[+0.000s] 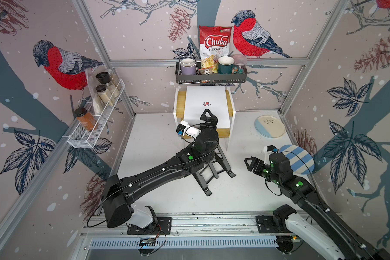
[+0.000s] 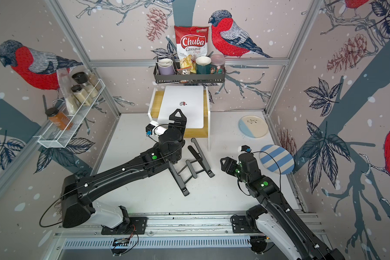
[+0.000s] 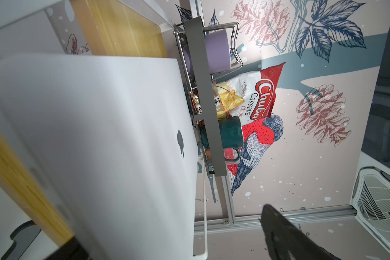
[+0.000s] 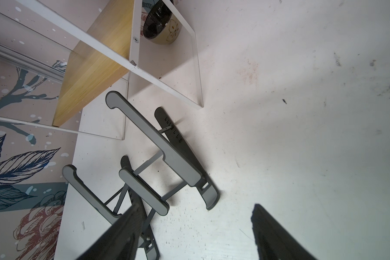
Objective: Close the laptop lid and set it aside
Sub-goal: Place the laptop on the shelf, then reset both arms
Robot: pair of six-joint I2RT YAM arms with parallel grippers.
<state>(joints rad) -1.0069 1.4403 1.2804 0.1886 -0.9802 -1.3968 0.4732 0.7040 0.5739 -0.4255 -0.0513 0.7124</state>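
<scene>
Laptop [image 1: 203, 96], lid shut, lies flat on wooden riser [image 1: 179, 104] at bench's back edge. Left end effector [image 1: 209, 120], jaws apart w/ nothing held, hovers over laptop's near edge. It's the nearer arm. Right end effector [image 1: 254, 165], also open, is well apart.

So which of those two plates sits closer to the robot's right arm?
The blue-and-white striped plate, right beside the right arm at its wrist; the cream plate with the pale-blue half lies farther back, by the wall.
</scene>
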